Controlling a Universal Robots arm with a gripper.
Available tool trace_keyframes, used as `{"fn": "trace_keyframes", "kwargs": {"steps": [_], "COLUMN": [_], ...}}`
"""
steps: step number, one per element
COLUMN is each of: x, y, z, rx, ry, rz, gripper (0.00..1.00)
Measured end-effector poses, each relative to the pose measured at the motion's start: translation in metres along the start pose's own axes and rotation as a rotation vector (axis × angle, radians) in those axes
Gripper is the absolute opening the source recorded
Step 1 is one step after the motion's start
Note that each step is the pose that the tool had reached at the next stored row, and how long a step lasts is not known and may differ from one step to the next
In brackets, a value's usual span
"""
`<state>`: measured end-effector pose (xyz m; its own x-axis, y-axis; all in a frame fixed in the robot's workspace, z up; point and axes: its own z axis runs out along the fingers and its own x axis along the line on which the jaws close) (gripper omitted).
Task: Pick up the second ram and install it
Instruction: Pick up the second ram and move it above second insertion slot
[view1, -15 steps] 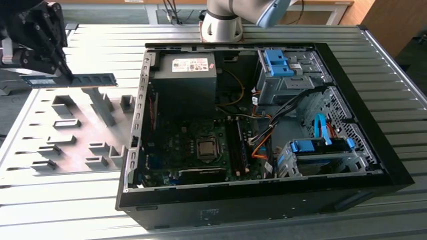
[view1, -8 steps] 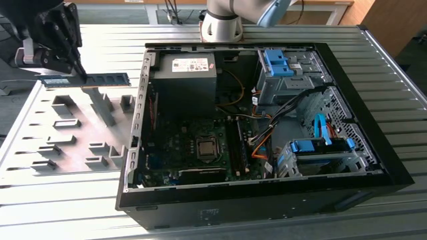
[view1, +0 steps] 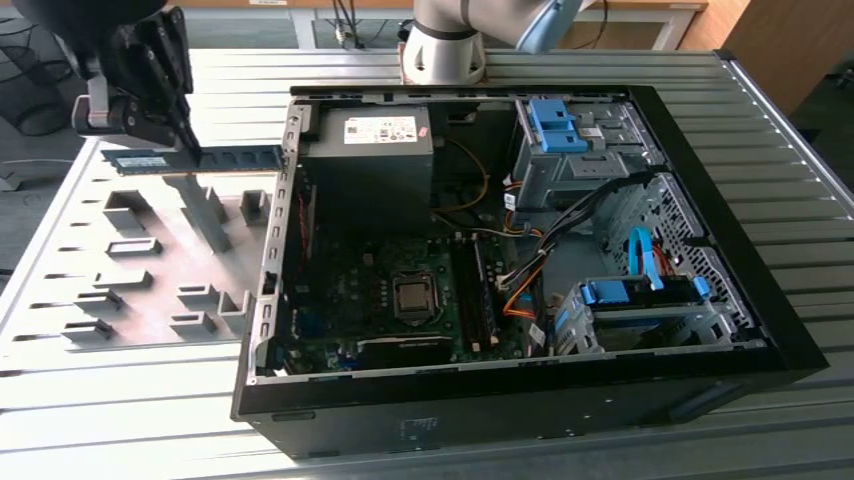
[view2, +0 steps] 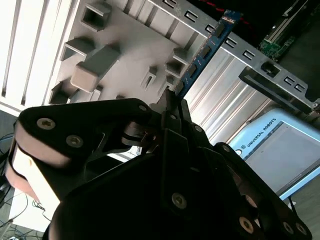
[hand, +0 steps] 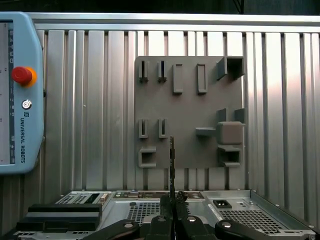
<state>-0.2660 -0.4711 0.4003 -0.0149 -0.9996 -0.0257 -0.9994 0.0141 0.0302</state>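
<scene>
The second ram (view1: 220, 158) is clamped between the jaws of the gripper (view1: 187, 150), which grip it partway along its length. More of the stick reaches toward the exterior view's right than toward its left. It is a thin blue board with dark chips, held level and on edge. It hangs over the far part of a grey fixture plate (view1: 147, 270), well above the plate's upright blocks and touching none of them.

In the second wrist view the second ram (view2: 205, 50) runs out from the gripper (view2: 172, 100) as a slanted blue strip across the fixture plate (view2: 125, 50). In the first wrist view the second ram (hand: 171, 160) is edge-on, a narrow dark line rising from the gripper (hand: 173, 197) in front of the fixture plate (hand: 185, 110).

On the exterior view's right of the plate, just beside it, an open black computer case (view1: 534, 395) lies on its side on the ribbed metal counter (view1: 787, 180). Inside are a green motherboard (view1: 327, 330), a dark power supply (view1: 374, 165) with a white label at the far end, and light-blue drive brackets (view1: 558, 125) along the right side. The arm's pale base (view1: 447, 45) stands beyond the far wall of the case. A light-blue teach pendant (hand: 20, 100) with a red button lies on the counter, well apart from the plate.
</scene>
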Motion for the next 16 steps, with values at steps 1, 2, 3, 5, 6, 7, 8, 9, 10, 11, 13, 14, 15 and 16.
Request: {"fn": "trace_keyframes", "kwargs": {"steps": [1,2,3,5,6,7,8,9,10,11,13,14,15,16], "x": [0.0000,-0.0001,-0.0001,-0.0002,-0.0002,-0.0003,-0.0003,-0.0003,-0.0004,-0.0004,-0.0005,-0.0005,-0.0005,-0.0006], "y": [-0.0026,-0.0051,-0.0079,-0.0130,-0.0155,-0.0180,-0.0205,-0.0231,-0.0256,-0.0284,-0.0335,-0.0360,-0.0385,-0.0412], "z": [0.0000,-0.0001,-0.0002,-0.0003,-0.0003,-0.0004,-0.0004,-0.0005,-0.0006,-0.0006,-0.0007,-0.0008,-0.0009,-0.0009], "rx": [0.0000,0.0000,0.0000,0.0000,0.0000,0.0001,0.0000,0.0001,0.0000,0.0000,0.0000,0.0000,0.0000,0.0000], "ry": [0.0000,0.0000,0.0000,0.0000,0.0000,-0.0001,-0.0001,-0.0001,0.0000,0.0000,0.0000,0.0000,0.0000,-0.0001], "rz": [0.000,0.000,0.000,0.000,0.000,0.000,0.000,0.000,0.000,0.000,0.000,0.000,0.000,0.000], "gripper": [0.14,0.14,0.14,0.14,0.14,0.14,0.14,0.14,0.14,0.14,0.14,0.14,0.14,0.14]}}
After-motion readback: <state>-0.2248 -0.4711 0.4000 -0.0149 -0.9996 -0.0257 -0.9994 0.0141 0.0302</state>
